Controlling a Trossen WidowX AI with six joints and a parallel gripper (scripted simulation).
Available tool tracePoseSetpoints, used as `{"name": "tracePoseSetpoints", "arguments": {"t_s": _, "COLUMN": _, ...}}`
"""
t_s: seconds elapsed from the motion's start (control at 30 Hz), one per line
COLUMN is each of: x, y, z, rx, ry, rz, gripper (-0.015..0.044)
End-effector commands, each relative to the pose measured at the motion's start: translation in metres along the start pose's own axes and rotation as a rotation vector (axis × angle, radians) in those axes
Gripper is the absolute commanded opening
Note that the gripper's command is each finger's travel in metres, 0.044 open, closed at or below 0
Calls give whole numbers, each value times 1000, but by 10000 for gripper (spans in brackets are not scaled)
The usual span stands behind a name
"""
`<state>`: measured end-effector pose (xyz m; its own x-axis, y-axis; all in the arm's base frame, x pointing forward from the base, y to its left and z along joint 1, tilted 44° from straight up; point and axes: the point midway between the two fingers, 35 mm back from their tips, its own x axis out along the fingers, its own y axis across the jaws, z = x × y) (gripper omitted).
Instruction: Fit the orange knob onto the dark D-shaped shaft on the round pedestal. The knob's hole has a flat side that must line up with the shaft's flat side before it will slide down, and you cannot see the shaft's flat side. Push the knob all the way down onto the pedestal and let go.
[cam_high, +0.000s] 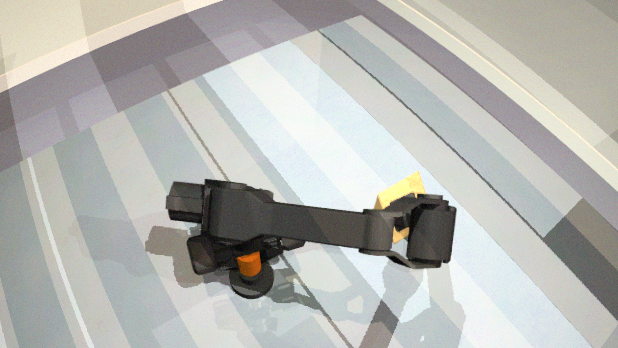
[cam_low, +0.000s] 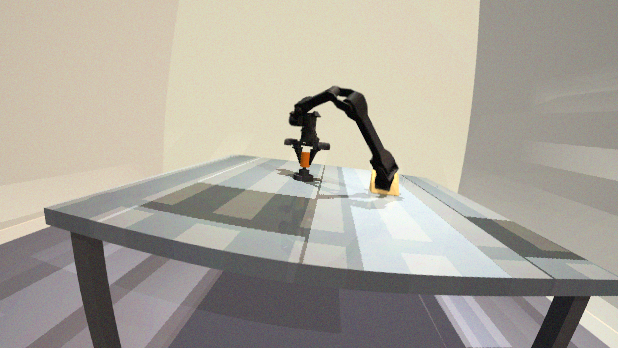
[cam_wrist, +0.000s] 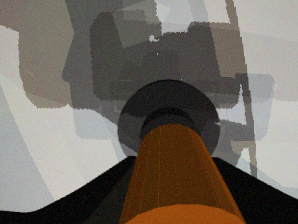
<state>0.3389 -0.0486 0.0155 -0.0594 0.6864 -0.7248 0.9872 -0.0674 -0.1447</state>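
Observation:
My gripper (cam_high: 248, 256) (cam_low: 305, 155) is shut on the orange knob (cam_high: 249, 264) (cam_low: 305, 159) (cam_wrist: 178, 189) and holds it upright, directly over the dark round pedestal (cam_high: 252, 286) (cam_low: 303, 176) (cam_wrist: 135, 117). In the wrist view the knob's far end covers the middle of the pedestal, so the D-shaped shaft is hidden. In the exterior view a short dark stretch shows between the knob's lower end and the pedestal's base. I cannot tell how far the knob sits on the shaft.
The arm's base stands on a yellow block (cam_high: 400, 192) (cam_low: 385, 187) to the right of the pedestal. The arm (cam_high: 310, 222) stretches across the table (cam_low: 250, 240) from there. The table's edges are far from the pedestal.

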Motion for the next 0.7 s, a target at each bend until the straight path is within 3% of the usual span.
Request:
{"name": "tracePoseSetpoints", "arguments": {"t_s": 0.0, "x": 1, "y": 0, "z": 0, "rx": 4, "ry": 0, "rz": 7, "gripper": 0}}
{"name": "tracePoseSetpoints", "arguments": {"t_s": 0.57, "x": 13, "y": 0, "z": -1, "rx": -5, "ry": -3, "rz": -1, "gripper": 0}}
{"name": "tracePoseSetpoints", "arguments": {"t_s": 0.67, "x": 13, "y": 0, "z": -1, "rx": -5, "ry": -3, "rz": -1, "gripper": 79}}
